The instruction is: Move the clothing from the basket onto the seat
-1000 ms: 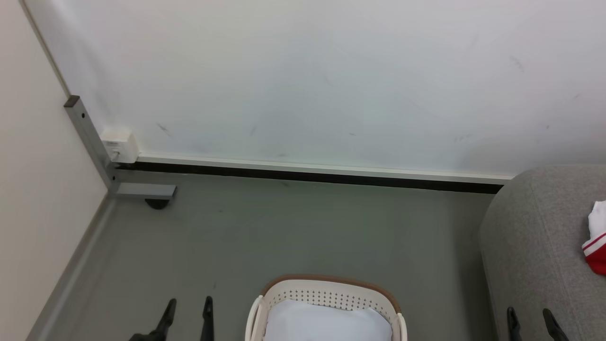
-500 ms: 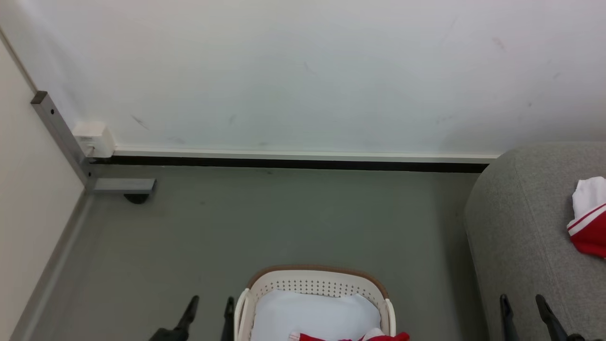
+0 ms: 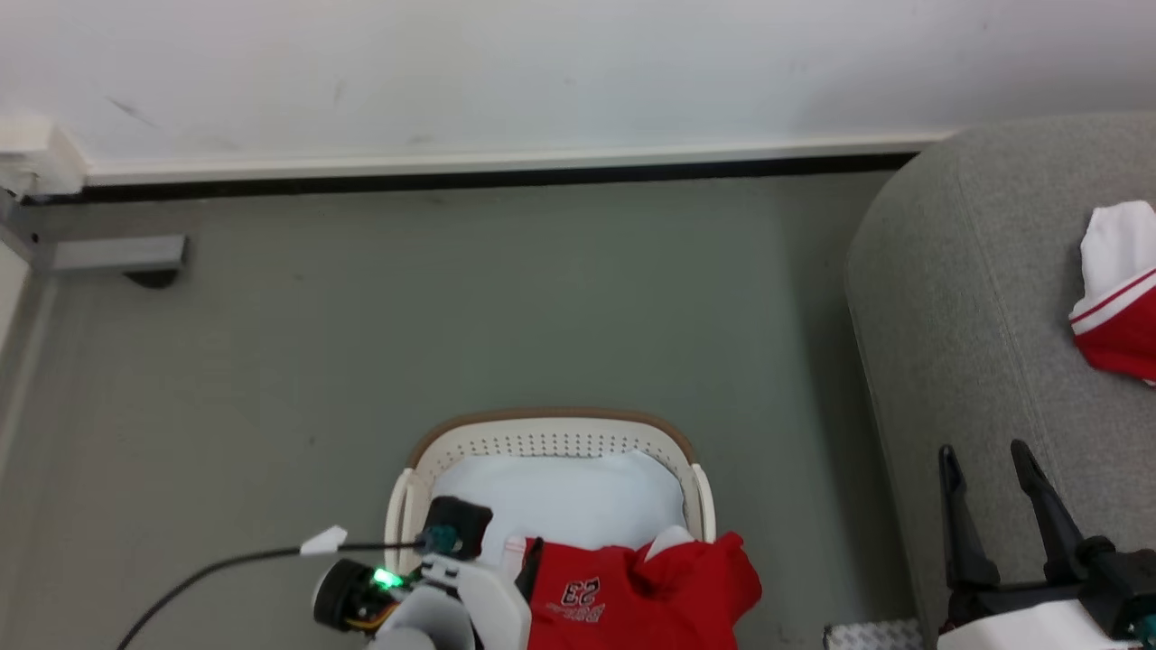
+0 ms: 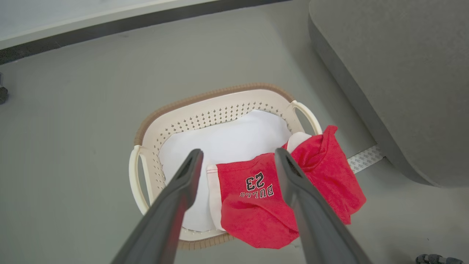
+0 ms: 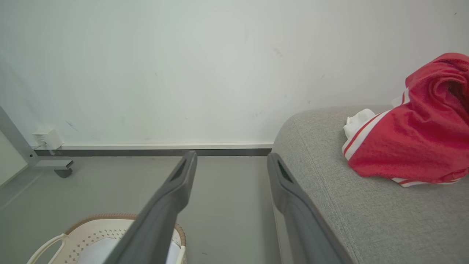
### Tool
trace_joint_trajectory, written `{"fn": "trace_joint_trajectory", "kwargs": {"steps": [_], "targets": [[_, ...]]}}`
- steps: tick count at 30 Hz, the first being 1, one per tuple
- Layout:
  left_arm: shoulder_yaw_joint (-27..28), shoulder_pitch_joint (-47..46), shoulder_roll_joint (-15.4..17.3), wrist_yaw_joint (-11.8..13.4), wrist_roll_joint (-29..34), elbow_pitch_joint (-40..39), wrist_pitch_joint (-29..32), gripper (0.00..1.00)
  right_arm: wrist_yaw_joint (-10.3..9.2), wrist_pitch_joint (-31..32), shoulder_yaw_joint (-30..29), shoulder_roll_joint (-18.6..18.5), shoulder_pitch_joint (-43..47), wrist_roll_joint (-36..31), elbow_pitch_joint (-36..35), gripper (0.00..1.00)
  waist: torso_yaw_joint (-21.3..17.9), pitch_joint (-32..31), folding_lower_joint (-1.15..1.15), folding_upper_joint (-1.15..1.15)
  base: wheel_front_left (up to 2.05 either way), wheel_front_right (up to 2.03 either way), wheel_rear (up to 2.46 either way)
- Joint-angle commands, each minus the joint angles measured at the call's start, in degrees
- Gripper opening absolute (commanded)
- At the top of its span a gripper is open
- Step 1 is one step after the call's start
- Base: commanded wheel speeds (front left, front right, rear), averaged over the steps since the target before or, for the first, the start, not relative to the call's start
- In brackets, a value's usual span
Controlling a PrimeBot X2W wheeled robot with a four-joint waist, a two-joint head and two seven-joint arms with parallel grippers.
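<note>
The basket (image 3: 551, 426) stands on the floor at the bottom centre, its white lining (image 4: 227, 139) showing. A red garment (image 4: 256, 198) with white trim and "23" lettering drapes over the basket's near right rim. My left gripper (image 4: 238, 152) hangs open above the basket, apart from the cloth, and its wrist (image 3: 452, 587) covers the basket's near left part. The grey seat (image 3: 975, 298) fills the right side. Another red and white garment (image 5: 414, 143) lies on it. My right gripper (image 3: 983, 450) is open and empty at the seat's (image 5: 366, 205) front edge.
A white wall with a dark baseboard runs along the back. A grey metal frame foot (image 3: 117, 255) and a white socket box (image 3: 36, 149) sit at the far left. A black cable (image 3: 208, 569) trails from the left wrist. A textured strip (image 4: 366, 158) lies on the floor by the seat.
The head camera has tilted down, so the basket and seat sit higher in the picture and the red garment shows. My left arm has swung over the basket from its left side.
</note>
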Motion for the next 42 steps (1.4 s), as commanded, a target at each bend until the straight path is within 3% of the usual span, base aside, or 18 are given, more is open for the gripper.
{"fn": "trace_joint_trajectory", "kwargs": {"steps": [1, 9, 16, 29, 42], "targets": [[-1.3, -3.4, 0.2, 0.4, -1.1, 2.1, 2.6, 1.0, -0.14, 0.0, 0.3, -0.3, -1.9, 0.3, -0.9, 1.0, -3.1, 6.3, -0.01, 0.0, 0.0, 0.0, 0.0], [-5.8, -16.8, 0.2, 4.0, -5.3, 12.3, 11.1, 1.0, -0.14, 0.0, 3.5, 0.0, -7.4, 1.1, -5.1, 1.0, -7.2, 18.2, -0.01, 0.0, 0.0, 0.0, 0.0], [-8.0, -24.6, 0.3, 2.9, -11.4, 16.5, 13.1, 1.0, -0.14, 0.0, 6.3, 0.2, -10.4, 1.7, -9.9, 1.0, -9.1, 26.1, -0.01, 0.0, 0.0, 0.0, 0.0], [-19.1, -29.2, 0.2, 8.2, -24.5, 16.0, 15.9, 1.0, -0.14, 0.0, 7.7, -0.1, -12.2, 2.7, -12.2, 1.0, -10.3, 31.1, -0.01, 0.0, 0.0, 0.0, 0.0], [-26.6, -32.5, 0.2, 11.7, -28.3, 20.7, 14.3, 1.0, -0.14, 0.0, 8.2, 0.2, -13.2, 3.6, -12.5, 1.0, -12.0, 33.8, -0.01, 0.0, 0.0, 0.0, 0.0]]}}
